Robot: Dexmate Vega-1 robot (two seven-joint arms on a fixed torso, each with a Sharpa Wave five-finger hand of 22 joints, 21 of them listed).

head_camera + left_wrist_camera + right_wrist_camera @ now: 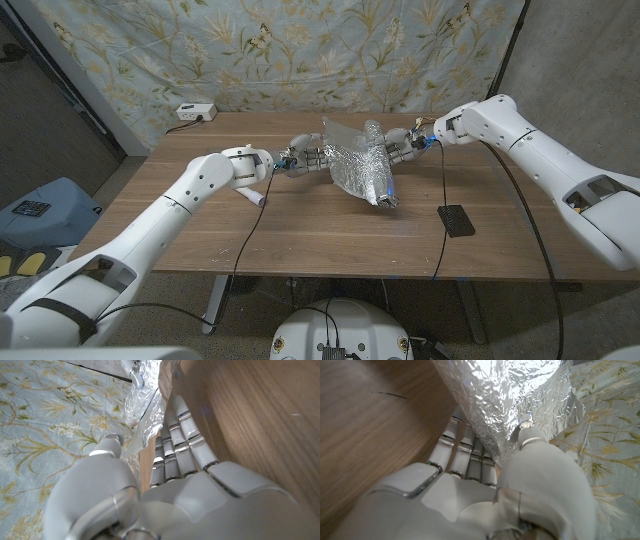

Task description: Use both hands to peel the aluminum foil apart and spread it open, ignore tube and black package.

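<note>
A: Aluminum foil (358,165) is held up between the two hands, over the far half of the wooden table (300,235). Sheet is crumpled, partly opened, its lower end drooping to the tabletop on the near side of the right hand (403,147).

B: Left hand (303,158), state?

A: Part open around the foil's edge. Left wrist view: fingers (182,435) run straight and close together along the foil (145,415), thumb (107,447) on the sheet's other side. An open hand, not yet a pinch.

B: Right hand?

A: Grasping the foil. Right wrist view: fingers (465,450) extended beneath the foil (505,400), thumb (530,435) pressing on its upper face. Foil rises away from the hand (485,495) in a broad shiny fold.

B: Anything else near the hands?

A: Small white tube (252,196) lies on the table just beside the left forearm. Black package (458,220) lies flat, nearer the robot than the right hand, apart from the foil. White box (193,112) sits at the table's far corner, beyond the left hand.
</note>
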